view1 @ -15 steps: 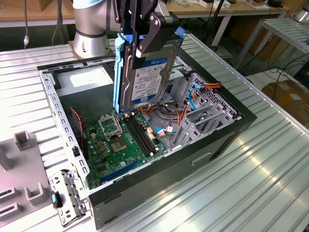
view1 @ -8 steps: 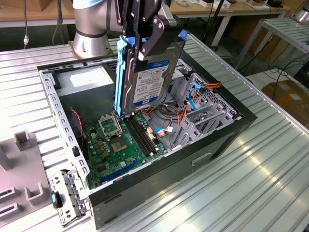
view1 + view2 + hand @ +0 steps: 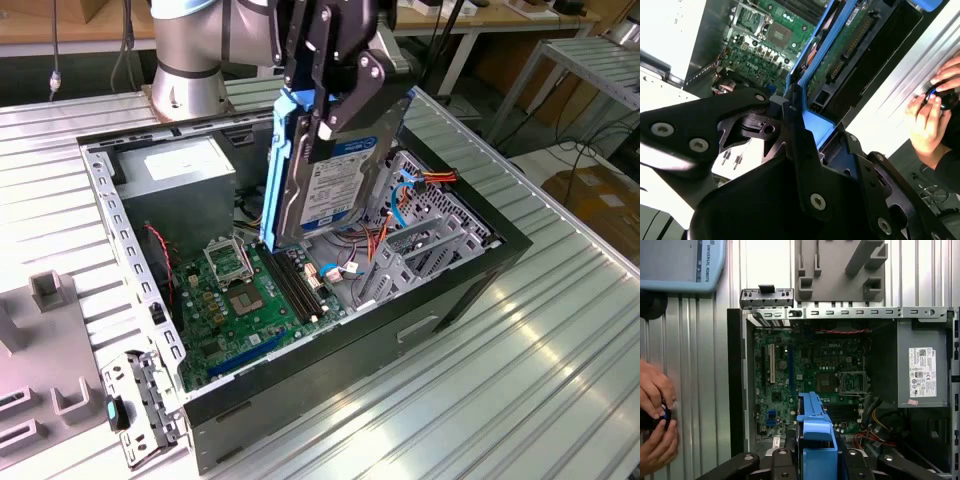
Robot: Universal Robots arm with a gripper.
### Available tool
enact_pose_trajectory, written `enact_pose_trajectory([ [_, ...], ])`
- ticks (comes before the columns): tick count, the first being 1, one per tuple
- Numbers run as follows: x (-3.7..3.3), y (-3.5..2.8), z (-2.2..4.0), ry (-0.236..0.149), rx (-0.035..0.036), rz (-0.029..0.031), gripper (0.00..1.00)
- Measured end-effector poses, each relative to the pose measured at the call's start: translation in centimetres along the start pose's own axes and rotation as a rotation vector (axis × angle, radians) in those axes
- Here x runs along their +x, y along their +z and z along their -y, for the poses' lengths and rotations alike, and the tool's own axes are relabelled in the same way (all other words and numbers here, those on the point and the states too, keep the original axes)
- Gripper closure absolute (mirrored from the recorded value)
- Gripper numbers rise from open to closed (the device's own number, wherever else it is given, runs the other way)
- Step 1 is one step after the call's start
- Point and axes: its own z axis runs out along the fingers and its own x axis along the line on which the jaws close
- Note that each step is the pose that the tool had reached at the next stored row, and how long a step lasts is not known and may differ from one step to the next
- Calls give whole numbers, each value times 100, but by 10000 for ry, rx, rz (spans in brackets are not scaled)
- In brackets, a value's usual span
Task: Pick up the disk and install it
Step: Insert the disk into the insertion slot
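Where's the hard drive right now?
In the exterior view, the end effector holds the disk on edge above the motherboard of the open computer case, the grey drive cage on the exterior view's right.

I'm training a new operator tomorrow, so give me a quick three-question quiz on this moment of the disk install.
1. Multiple choice: the gripper is shut on A) a cable, B) the disk, C) nothing.
2. True or false: the disk lies flat inside the computer case.
3. Short answer: in the first wrist view, what is cupped around a small dark object beside the case?

Key: 1 B. 2 False: it is held on edge over the motherboard. 3 A person's hands.
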Motion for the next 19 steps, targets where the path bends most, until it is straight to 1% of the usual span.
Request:
enact_pose_trajectory([
  [2, 3, 2, 154, 0, 0, 0, 63],
  [3, 3, 4, 215, 0, 0, 1, 63],
  [4, 2, 4, 248, -1, 1, 1, 63],
  [5, 3, 6, 309, -1, 0, 1, 63],
  [7, 36, 8, 325, 0, 0, 0, 63],
  [8, 82, 10, 331, -1, 0, 0, 63],
  [9, 162, 16, 336, 0, 0, 1, 63],
  [10, 220, 20, 357, 0, -4, 0, 63],
  [11, 258, 21, 418, 0, -15, 0, 63],
  [12, 274, 21, 469, -1, -24, 1, 63],
  [13, 284, 22, 507, -1, -30, 1, 63],
  [14, 295, 22, 573, 0, -40, 1, 63],
  [15, 300, 22, 621, -1, -47, 0, 63],
  [17, 311, 24, 683, -1, -53, 0, 63],
  [18, 327, 24, 699, -2, -55, -2, 63],
  [19, 359, 28, 708, -1, -55, -1, 63],
])
